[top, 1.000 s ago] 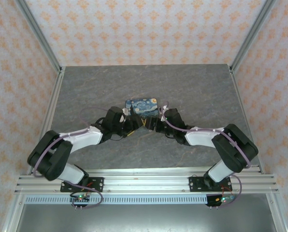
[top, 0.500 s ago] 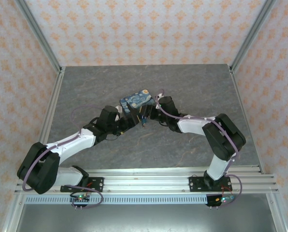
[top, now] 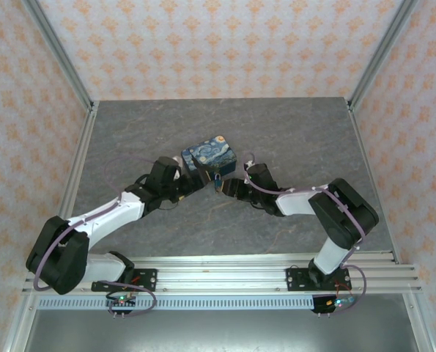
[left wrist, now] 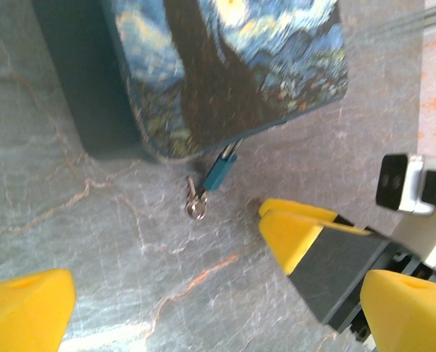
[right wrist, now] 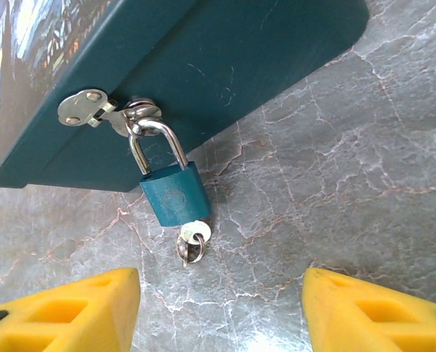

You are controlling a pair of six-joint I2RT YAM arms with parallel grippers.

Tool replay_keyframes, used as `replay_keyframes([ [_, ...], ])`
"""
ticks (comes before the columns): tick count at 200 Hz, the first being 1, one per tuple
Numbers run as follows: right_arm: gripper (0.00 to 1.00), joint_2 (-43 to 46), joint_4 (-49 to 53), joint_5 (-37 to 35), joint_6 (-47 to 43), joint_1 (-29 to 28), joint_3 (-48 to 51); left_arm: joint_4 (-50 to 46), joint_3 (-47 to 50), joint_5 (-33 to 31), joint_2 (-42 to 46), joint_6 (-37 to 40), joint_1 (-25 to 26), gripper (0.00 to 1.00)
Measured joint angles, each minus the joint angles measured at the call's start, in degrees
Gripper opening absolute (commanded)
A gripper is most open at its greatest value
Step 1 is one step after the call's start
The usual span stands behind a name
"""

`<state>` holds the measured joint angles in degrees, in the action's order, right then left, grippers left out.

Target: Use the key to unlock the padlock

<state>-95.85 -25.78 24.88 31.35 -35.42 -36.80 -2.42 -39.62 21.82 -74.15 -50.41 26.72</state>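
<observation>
**Yellow jaws apart on both arms, padlock (right wrist: 174, 196) hanging at the box (right wrist: 203, 59)**

The right gripper (right wrist: 221, 315) has its fingertips spread and nothing between them, near the key (right wrist: 194, 233) that sits in the padlock's underside. The left gripper (left wrist: 218, 315) gapes wide and is likewise empty. The teal padlock's shackle passes through the hasp (right wrist: 108, 111) on the starry painted box, which rests on the grey table (right wrist: 335, 169).
</observation>
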Motion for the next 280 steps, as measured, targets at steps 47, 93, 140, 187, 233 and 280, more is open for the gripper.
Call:
replay_keyframes([
  [47, 0.58, -1.03, 2.01, -0.02, -2.16, -0.04, -1.09, -0.02, -0.98, -0.20, -0.76, 0.13, -1.64, 1.00],
  [93, 0.58, -3.39, 4.28, -0.04, -3.39, -0.42, -4.72, 0.02, -0.98, -0.02, -2.43, 0.17, -1.77, 1.00],
  [140, 0.53, -7.63, 6.21, -0.44, -4.59, -1.18, -10.34, 0.09, -0.98, 0.22, -3.45, 0.17, -1.77, 1.00],
  [187, 0.20, -11.17, 6.84, 0.22, -5.62, -1.68, -14.47, 0.33, -0.98, 0.33, -3.91, 0.17, -2.14, 1.00],
  [233, 0.05, -11.54, 6.86, 0.17, -6.16, -2.05, -14.75, 0.57, -0.98, 0.46, -3.91, 0.13, -2.47, 1.00],
  [280, 0.00, -8.48, 11.08, -2.47, -8.55, -1.92, -13.88, 0.94, -0.98, 0.72, -3.91, -0.04, -2.47, 1.00],
])
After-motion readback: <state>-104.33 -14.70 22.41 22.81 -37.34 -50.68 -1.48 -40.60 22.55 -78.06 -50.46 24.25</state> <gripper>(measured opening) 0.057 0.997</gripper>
